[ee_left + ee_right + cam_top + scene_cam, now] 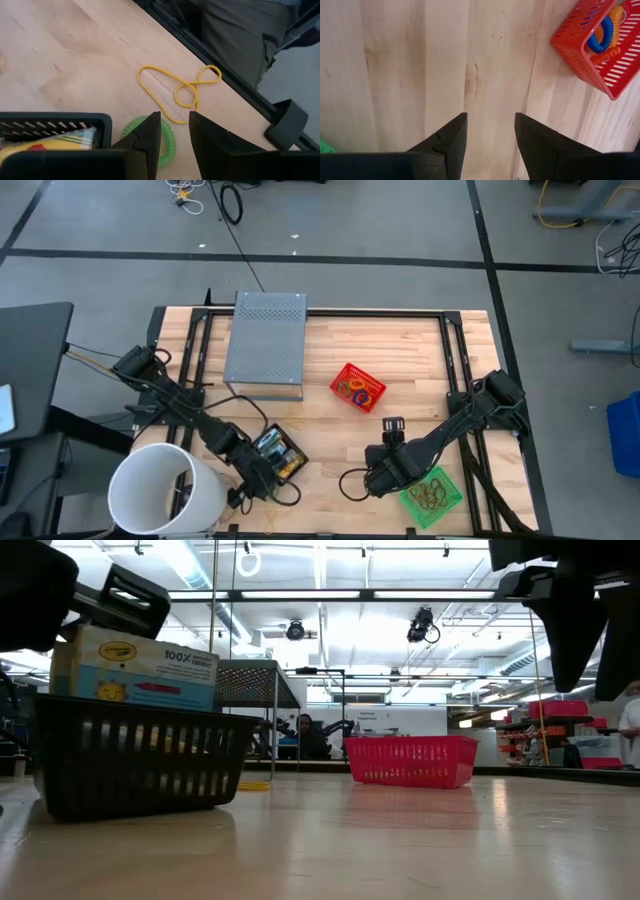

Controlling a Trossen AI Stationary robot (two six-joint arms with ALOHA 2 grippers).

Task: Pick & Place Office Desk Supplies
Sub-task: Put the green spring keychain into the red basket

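Note:
A black basket near the table's front left holds yellow-and-green crayon boxes; one stands up above its rim. My left gripper hovers open just beyond the basket's near side, over a green coil band that its finger partly hides. A yellow rubber band lies flat on the wood ahead of it. My right gripper stands open above bare wood, between a red basket and a green basket.
A white bucket stands at the front left corner beside the left arm. A grey perforated metal box sits at the back. The red basket holds coloured coil bands; the green basket holds brown bands. Black frame rails edge the table.

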